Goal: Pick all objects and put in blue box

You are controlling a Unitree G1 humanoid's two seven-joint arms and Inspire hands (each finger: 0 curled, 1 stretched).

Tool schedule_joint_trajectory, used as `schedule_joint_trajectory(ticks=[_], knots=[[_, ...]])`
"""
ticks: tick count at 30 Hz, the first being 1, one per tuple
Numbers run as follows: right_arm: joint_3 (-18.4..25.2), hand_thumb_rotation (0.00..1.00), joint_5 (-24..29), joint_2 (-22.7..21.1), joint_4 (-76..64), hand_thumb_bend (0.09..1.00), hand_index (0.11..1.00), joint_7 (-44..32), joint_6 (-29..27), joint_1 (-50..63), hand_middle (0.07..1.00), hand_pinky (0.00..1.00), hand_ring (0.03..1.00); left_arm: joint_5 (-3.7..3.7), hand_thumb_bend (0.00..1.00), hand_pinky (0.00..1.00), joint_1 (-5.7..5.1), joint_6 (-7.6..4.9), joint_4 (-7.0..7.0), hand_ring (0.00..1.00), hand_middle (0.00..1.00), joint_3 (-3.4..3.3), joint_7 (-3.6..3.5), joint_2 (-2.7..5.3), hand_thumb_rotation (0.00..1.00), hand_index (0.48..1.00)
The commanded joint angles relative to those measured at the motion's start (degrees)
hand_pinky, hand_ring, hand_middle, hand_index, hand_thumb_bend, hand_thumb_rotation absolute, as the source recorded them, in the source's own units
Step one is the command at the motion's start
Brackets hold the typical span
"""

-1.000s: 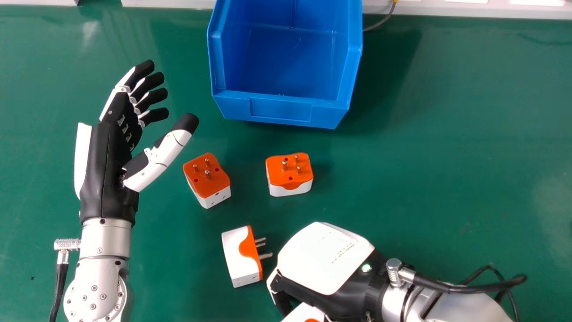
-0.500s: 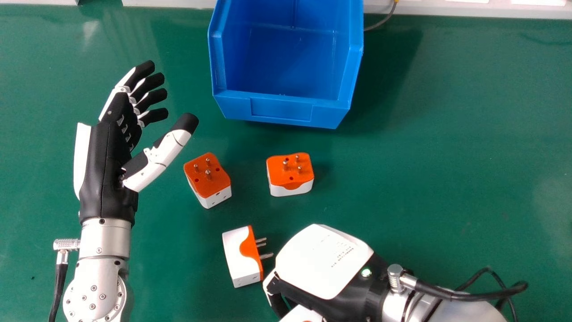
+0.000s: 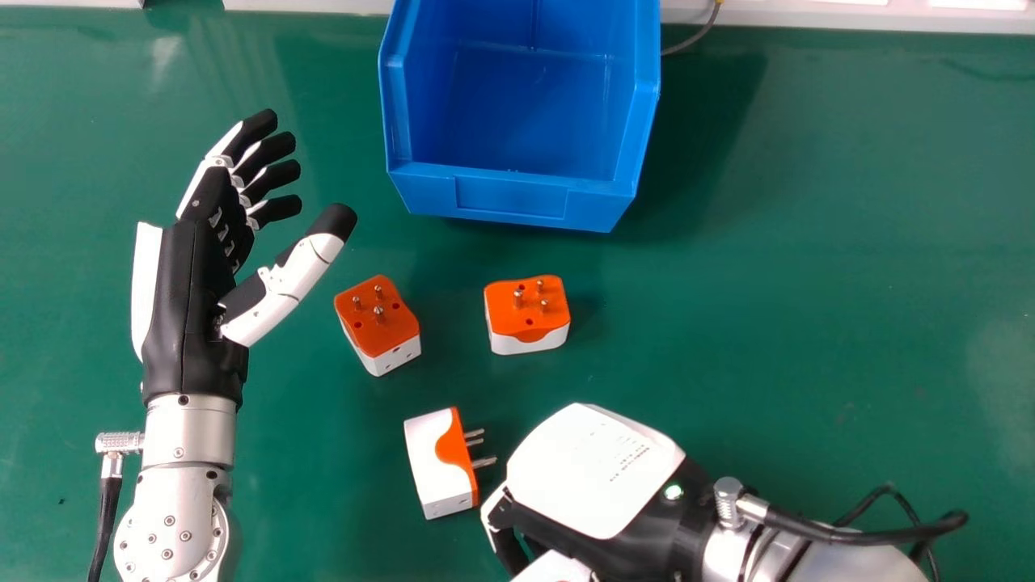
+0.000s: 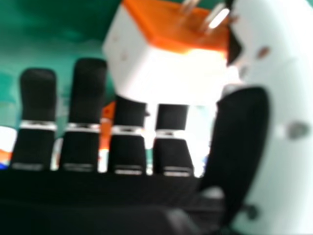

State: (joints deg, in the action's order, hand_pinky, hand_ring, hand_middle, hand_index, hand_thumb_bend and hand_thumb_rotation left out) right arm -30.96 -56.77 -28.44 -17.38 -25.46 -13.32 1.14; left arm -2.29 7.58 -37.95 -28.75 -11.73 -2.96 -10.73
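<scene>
The job looks like it is just getting going. The big blue box [image 3: 509, 198] is at the far side of the green table [image 3: 808, 323], and I see no plug in the part of it that shows. Three orange and white plugs sit on the table and are left to pick up: one near the left thumb [image 3: 378, 317], one to the right of it [image 3: 527, 311], and one on its side [image 3: 438, 469], closer to the robot. That last one is just beside the right hand [image 3: 598, 477], on its left, with its pins pointing toward the hand. The right hand seems to have a fourth plug [image 4: 168, 73], pinched between its fingers and thumb, with the pins on the orange side. That plug is well apart from the box, so it must go there next. The left hand [image 3: 194, 275] is wide, with nothing in it.
</scene>
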Motion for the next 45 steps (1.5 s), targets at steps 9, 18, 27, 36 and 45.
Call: schedule_joint_trajectory(ticks=[9,18,27,36,45], knots=[[2.1,0.01,2.5,-0.2,0.6,0.523,0.509,5.1,-2.6,0.5,0.437,0.32,0.412,0.31,0.77,0.75,0.06,-0.18,0.91,0.80,0.83,-0.07,0.52,-0.36,0.39,0.836],[2.9,0.00,3.7,-0.1,1.2,0.523,0.508,7.1,-3.2,0.8,0.426,0.30,0.395,-0.32,0.77,0.75,0.08,-0.56,0.64,0.80,0.83,-0.04,-0.09,-0.29,0.39,0.836],[3.8,0.00,4.2,-0.2,1.1,0.523,0.509,8.5,-2.9,1.0,0.424,0.30,0.389,-0.64,0.77,0.75,0.19,-0.62,0.46,0.80,0.83,-0.07,-0.31,-0.16,0.39,0.838],[7.4,0.00,6.0,0.0,1.7,0.523,0.508,14.3,-4.3,2.0,0.428,0.30,0.393,-0.63,0.77,0.75,0.30,-0.67,0.25,0.80,0.84,-0.14,-0.45,0.01,0.39,0.839],[10.3,0.00,6.2,1.9,5.7,0.521,0.510,29.1,-9.3,3.0,0.441,0.31,0.397,-0.48,0.77,0.75,0.34,-0.54,0.13,0.80,0.84,-0.25,-0.26,-0.17,0.39,0.841]])
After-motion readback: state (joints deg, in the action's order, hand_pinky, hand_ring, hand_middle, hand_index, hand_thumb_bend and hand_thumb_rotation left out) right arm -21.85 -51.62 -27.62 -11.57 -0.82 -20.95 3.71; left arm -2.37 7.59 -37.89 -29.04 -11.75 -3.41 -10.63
